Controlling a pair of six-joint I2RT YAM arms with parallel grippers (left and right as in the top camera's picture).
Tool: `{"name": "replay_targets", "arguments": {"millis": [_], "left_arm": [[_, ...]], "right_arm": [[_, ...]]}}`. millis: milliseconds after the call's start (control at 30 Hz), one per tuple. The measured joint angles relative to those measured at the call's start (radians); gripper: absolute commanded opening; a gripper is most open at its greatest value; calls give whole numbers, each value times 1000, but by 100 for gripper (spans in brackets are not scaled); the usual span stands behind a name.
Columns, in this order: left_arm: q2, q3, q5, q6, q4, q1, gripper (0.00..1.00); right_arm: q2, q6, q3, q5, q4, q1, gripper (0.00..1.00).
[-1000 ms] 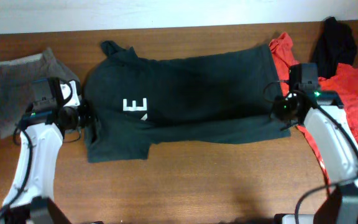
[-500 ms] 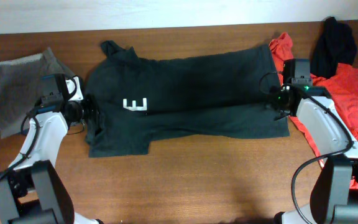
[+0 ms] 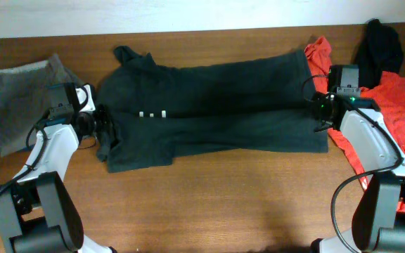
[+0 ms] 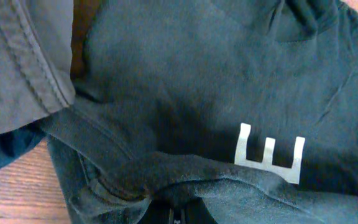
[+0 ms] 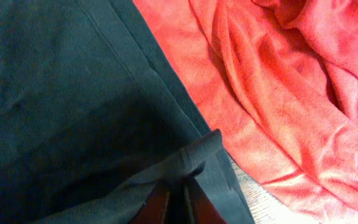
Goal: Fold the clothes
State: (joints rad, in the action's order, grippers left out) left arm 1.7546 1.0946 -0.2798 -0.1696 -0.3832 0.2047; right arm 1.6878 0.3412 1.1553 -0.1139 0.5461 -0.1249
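**A:** So where's the dark green T-shirt (image 3: 216,105) at?

**B:** It's spread across the middle of the table (image 3: 223,211), neck end at 9 o'clock and hem at 3. The left gripper (image 3: 105,131) is pinched on its 9 o'clock edge. The right gripper (image 3: 318,112) is clamped on a hem fold at 3, just beside the red cloth (image 3: 392,105).
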Motion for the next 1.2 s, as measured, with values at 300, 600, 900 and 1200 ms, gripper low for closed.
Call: {"name": "replay_targets", "arguments": {"millis": [300,600,900,1200], "left_arm": [[0,0,0,0,32,-1,3],[0,0,7,-8,34,-1,68],[0,0,8,-7,-10,-1,69],[1,0,32,-4,-151,-1,69]], "right_arm": [[0,0,0,0,-8,0,15],[60,-1,0,7,16,0,15],[108,-1,-1,11,36,0,16],[116,0,-2,11,79,0,16]]}}
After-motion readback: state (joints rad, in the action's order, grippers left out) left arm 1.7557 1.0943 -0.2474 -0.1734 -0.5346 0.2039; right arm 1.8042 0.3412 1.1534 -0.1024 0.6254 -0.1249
